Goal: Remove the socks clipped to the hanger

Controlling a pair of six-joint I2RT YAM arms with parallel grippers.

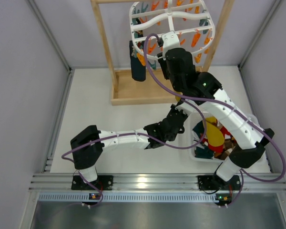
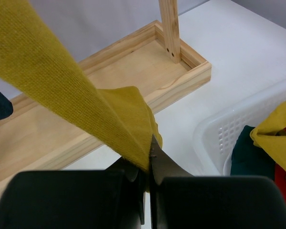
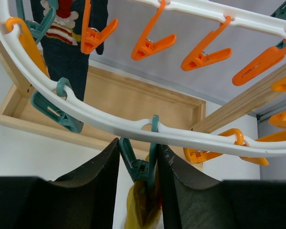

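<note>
Overhead, the hanger [image 1: 132, 21] hangs at 12 o'clock from the wooden stand [image 1: 133, 98], with a navy sock [image 1: 137, 64] pegged at its 9 o'clock edge. My right gripper [image 1: 169, 43] is up under the rack's near rim. The left gripper [image 1: 177, 115] sits lower, toward 6 o'clock from it, just beside the basket [image 1: 193, 155] at 4 o'clock, which already has socks in it. The right forearm covers the stretch between the two grippers, and I cannot read either jaw opening from up here.

On the left wrist camera, the left gripper is clamped tight on the mustard sock [image 2: 76, 90]. The sock runs taut toward 10 o'clock and out of frame, so its upper end is cut off.

On the right wrist camera, my right fingers [image 3: 100, 176] stand narrow on either side of a teal peg [image 3: 139, 167] on the rack's rim, apparently pressing its legs. Mustard fabric hangs below the peg at 6 o'clock. The peg's mouth is hidden behind the fingers, so I cannot tell whether it has let go.

I judge the step to be freeing this mustard sock. I'd squeeze the peg fully before the left arm pulls. The pull should go straight down rather than sideways, so the rack doesn't swing. The navy sock is not yet off.
</note>
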